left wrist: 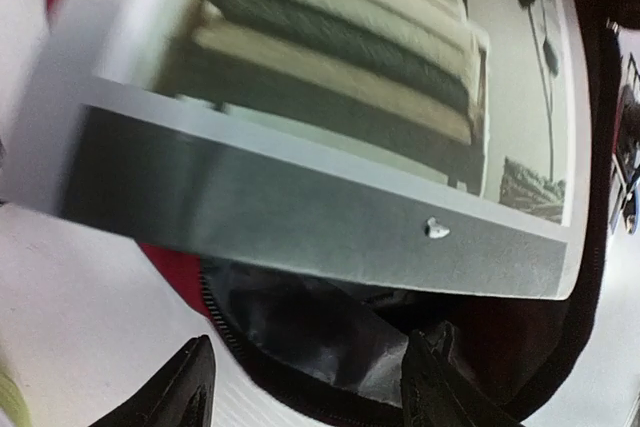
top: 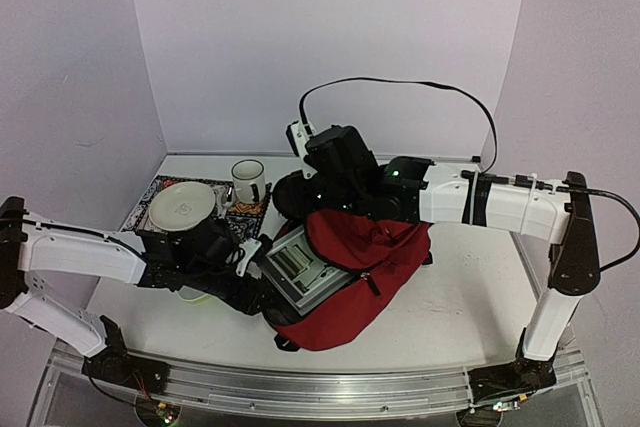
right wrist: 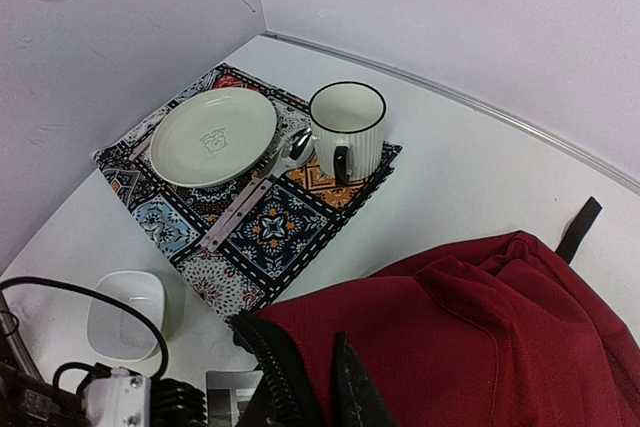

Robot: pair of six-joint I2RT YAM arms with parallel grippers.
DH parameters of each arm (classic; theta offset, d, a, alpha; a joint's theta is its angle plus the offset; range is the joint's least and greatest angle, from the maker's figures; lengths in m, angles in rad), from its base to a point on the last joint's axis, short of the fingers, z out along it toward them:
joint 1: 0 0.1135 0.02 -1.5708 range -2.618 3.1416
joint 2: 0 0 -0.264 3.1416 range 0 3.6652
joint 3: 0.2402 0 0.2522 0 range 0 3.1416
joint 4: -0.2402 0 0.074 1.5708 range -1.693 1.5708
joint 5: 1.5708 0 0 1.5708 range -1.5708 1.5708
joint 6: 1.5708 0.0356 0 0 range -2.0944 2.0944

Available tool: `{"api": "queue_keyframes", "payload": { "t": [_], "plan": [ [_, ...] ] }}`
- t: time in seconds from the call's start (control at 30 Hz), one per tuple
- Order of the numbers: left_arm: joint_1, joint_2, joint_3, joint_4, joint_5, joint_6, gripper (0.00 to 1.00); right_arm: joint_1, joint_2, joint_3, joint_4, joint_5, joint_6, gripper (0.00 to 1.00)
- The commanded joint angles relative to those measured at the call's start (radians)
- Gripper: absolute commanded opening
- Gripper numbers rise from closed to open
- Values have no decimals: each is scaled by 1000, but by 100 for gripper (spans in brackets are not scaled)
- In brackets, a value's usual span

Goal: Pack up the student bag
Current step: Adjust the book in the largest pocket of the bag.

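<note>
- Your student bag lies at the centre of the worktop, a bit toward 6 o'clock, w/ its zipped mouth facing 9 o'clock
- A grey-bordered book w/ a printed photo on its cover pokes out of that mouth, partly inside. Can't tell how deep it sits
- Your left claw is at the bag's 9 o'clock side. Its fingers stand apart w/ nothing pinched between them, and the book's edge is just beyond the tips
- Your right claw is closed on the bag's red fabric by the black zipper edge, at approx 12 o'clock on the bag, holding that edge raised
- At 10 o'clock from the bag there's a patterned placemat. It carries a pale plate, a white mug w/ a dark rim, and a spoon between them
- A small white dish sits on the worktop just off the mat, near your left arm
</note>
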Motion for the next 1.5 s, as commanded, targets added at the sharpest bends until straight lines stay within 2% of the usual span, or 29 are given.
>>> {"api": "queue_keyframes", "payload": {
  "t": [0.0,0.2,0.53,0.77,0.93,1.13,1.33,1.47],
  "plan": [
    [-29,50,101,3,-13,50,62,7,-33,5,8,-9,8,14],
    [-33,126,204,69,-19,26,56,8,-34,9,4,-36,14,14],
    [-50,294,326,264,85,-39,54,10,-27,17,2,-84,27,14],
    [-51,350,350,360,-6,-66,57,10,-20,17,-12,-45,14,17],
    [-50,274,256,365,-88,-51,67,7,-33,13,-58,-2,-15,27],
    [-51,158,117,363,-59,-29,81,-12,-55,10,-143,-50,-27,54],
    [-51,19,-14,351,-28,-11,85,-63,-127,-71,-229,-176,9,75],
    [-51,-83,-53,299,-51,11,86,-82,-204,-137,-301,-182,18,87]
  ]
}}
